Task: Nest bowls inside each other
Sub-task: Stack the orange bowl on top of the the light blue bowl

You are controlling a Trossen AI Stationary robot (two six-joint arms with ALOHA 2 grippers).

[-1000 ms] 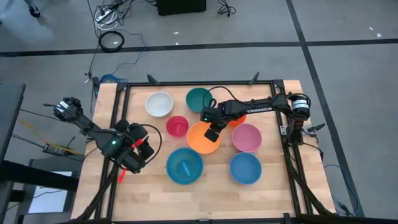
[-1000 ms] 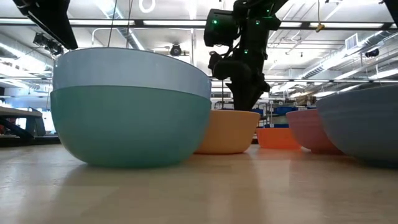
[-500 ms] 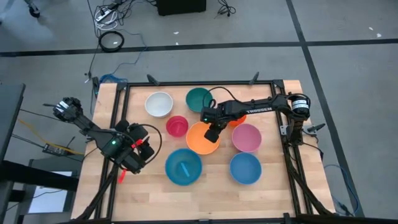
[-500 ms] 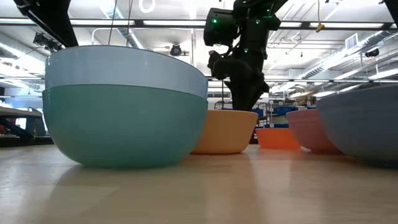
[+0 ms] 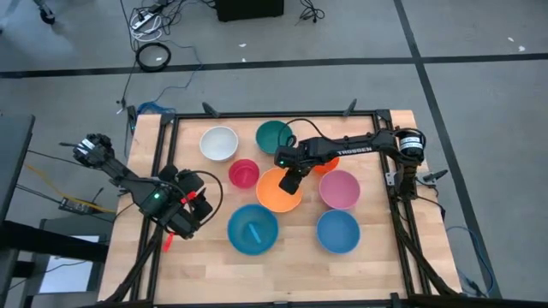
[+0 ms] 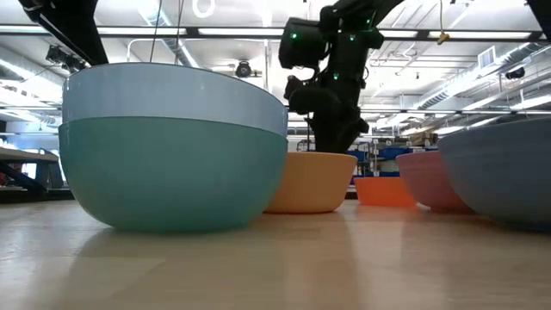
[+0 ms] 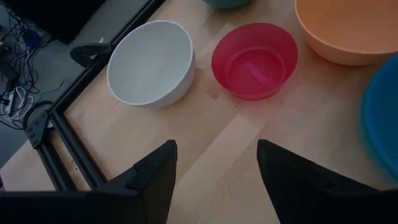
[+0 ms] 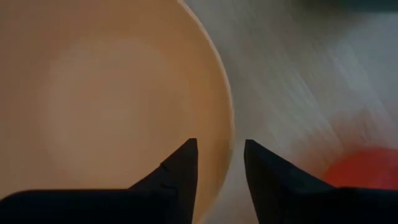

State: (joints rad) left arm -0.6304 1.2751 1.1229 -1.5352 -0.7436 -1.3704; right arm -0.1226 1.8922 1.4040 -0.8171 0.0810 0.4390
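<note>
The right claw [image 8: 219, 163] is parted, nothing held, astride the orange bowl's [image 5: 276, 193] rim. The left claw [image 7: 214, 165] is spread empty; the red bowl [image 7: 254, 60] lies ahead.

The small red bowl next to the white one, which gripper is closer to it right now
Right. The right gripper is over the orange-yellow bowl, just beside the small red bowl. The left gripper waits near the table's left edge, slightly farther off.
</note>
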